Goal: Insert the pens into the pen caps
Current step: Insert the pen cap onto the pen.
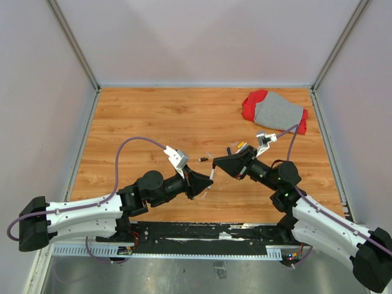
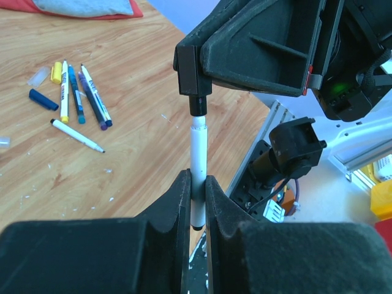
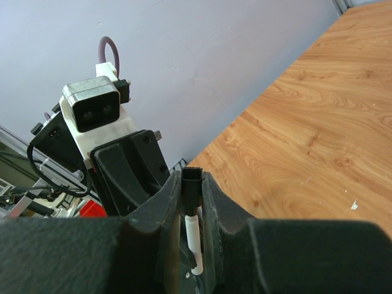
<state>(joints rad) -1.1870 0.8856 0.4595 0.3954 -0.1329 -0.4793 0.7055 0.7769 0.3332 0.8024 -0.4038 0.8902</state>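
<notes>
you're at the joining step. your left claw (image 2: 197,181) is clamped on a white pen (image 2: 197,147). your right claw (image 3: 192,187) is clamped on a black cap (image 2: 198,105) at the pen's 12 o'clock, tip at its mouth. next, push straight along the barrel, keeping both in line. spare pens (image 2: 79,98) lie on the table (image 2: 141,165) at 10 o'clock.

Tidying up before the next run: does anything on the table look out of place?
A crumpled red and grey cloth lies in the wooden table's far right corner, unrelated to pens. Small white flecks litter the wood near an uncapped white pen.
</notes>
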